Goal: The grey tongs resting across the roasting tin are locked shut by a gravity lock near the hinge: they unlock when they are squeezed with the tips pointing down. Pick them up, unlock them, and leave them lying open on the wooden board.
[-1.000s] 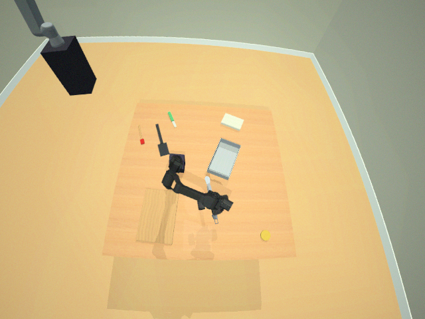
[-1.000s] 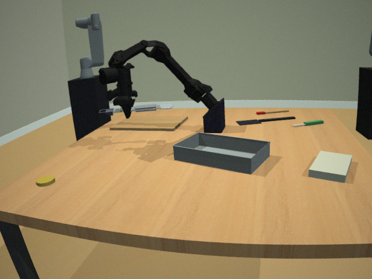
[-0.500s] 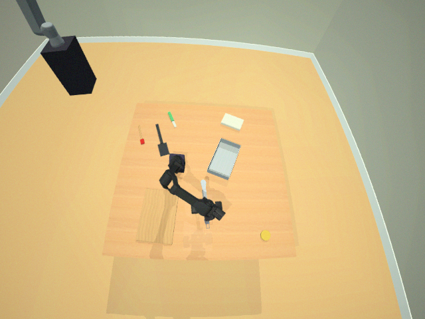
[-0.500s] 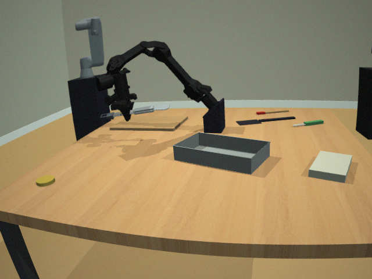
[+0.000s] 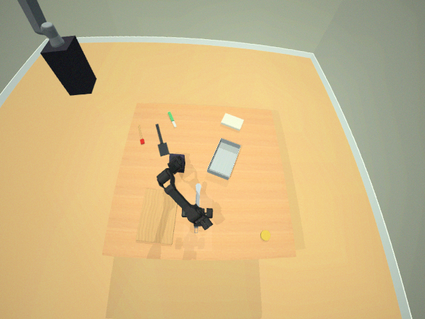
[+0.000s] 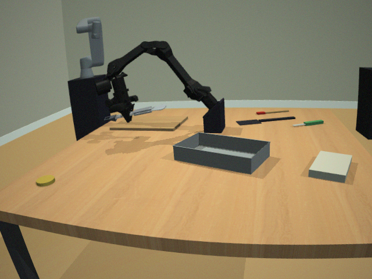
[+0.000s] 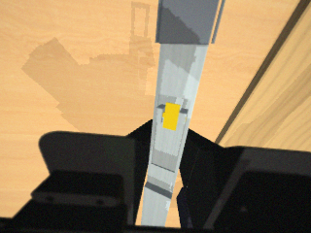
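Grey tongs [image 6: 140, 110] are clamped in my end effector [image 6: 125, 115], roughly level above the table [image 6: 186, 192], just beside the wooden board [image 6: 156, 122], arms together, near the table's left edge.

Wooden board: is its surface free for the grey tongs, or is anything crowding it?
The wooden board looks bare across its whole face. The gripper, shut on the grey tongs, hangs just beside it. The grey roasting tin and small yellow disc lie well away.
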`<state>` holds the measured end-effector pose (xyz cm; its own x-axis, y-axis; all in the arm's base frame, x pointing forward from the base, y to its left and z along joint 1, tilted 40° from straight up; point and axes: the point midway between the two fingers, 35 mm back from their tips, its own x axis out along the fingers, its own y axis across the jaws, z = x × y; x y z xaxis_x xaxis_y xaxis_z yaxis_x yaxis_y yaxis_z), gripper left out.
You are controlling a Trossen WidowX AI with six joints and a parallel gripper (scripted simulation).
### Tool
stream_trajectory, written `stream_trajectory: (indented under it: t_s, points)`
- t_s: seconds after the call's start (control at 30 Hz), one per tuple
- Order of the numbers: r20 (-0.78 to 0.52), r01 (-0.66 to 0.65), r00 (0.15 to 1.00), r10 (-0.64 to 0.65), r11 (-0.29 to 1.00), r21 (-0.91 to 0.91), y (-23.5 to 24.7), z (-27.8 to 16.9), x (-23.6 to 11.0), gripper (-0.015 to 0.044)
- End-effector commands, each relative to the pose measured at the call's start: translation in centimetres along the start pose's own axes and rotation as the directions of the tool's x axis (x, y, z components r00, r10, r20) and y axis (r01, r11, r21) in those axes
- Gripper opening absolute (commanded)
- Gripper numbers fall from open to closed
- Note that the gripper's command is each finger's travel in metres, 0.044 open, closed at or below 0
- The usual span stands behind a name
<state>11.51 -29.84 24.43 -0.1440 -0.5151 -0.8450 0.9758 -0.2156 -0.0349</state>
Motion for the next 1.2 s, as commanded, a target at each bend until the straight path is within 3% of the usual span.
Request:
stream_trajectory:
  t_s: [0.0,1.17]
  points:
    - [-0.01,-0.012,1.0,0.012,0.999,0.03,-1.2,0.5,0.1,-0.015]
    - [-0.03,-0.048,0.998,0.059,0.954,0.296,-14.7,3.7,0.6,-0.015]
